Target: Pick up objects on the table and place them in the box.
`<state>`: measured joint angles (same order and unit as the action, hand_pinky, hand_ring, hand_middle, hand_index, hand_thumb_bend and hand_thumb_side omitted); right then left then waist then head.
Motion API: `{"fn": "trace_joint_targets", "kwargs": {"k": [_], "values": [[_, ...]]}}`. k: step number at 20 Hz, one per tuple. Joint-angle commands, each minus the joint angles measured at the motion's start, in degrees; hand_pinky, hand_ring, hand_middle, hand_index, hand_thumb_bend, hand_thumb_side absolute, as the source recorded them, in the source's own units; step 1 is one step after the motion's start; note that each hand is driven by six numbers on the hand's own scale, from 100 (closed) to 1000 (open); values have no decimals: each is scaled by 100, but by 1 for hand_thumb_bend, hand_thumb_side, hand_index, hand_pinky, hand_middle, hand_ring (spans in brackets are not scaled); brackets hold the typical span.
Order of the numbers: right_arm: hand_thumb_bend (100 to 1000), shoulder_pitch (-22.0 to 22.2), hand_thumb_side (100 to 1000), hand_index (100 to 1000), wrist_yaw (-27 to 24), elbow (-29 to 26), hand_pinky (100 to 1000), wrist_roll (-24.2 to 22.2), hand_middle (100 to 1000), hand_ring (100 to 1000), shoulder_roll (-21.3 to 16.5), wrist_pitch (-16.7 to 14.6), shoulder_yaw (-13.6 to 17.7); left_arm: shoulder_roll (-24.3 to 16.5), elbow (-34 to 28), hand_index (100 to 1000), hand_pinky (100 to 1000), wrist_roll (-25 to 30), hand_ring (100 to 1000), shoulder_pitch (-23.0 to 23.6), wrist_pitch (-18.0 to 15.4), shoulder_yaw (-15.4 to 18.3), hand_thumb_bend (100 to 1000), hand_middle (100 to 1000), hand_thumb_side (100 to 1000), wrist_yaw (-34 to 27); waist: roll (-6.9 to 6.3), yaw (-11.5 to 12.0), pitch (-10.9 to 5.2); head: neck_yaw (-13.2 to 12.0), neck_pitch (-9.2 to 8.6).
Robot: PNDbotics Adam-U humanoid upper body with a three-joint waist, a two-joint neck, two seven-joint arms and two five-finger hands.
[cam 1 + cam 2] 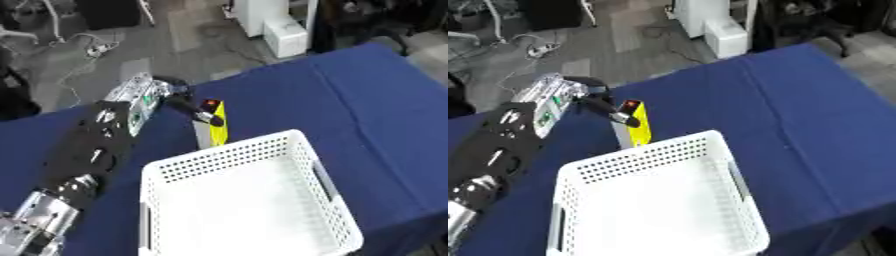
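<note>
I had the left hand point(175, 95) out w/ fingers point(199, 114) curled on the yellow box point(218, 125), which stood just behind the white basket point(332, 200). Basket looked empty, so nothing placed yet; right hand not seen.

Table cover point(367, 100): blue cloth, matt, faintly creased. Basket point(328, 210): white perforated plastic, smooth, slight sheen. Left hand point(179, 97): black matt fingers, shiny silver metal wrist; yellow box point(218, 125): smooth, looks like card.
</note>
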<state>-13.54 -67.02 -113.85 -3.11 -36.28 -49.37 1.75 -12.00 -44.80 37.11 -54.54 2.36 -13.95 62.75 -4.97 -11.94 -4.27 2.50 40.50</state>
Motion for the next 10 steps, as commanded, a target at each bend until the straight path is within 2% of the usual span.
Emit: {"fn": "trace_joint_targets", "kwargs": {"k": [1,10], "values": [[100,-114,1000,408,-6,-74,155,2,269,243,-85,45,20,-27,28,759,380,-82,754,-183,5,102,929,738,913,70,28,-18,-37,25,14],[100,-218,1000,408,-34,-74,155,67,269,244,-75,128,25,56,365,818,434,-520,767,-152,-80,250,952,788,918,10,4,-81,-21,31,14]]}}
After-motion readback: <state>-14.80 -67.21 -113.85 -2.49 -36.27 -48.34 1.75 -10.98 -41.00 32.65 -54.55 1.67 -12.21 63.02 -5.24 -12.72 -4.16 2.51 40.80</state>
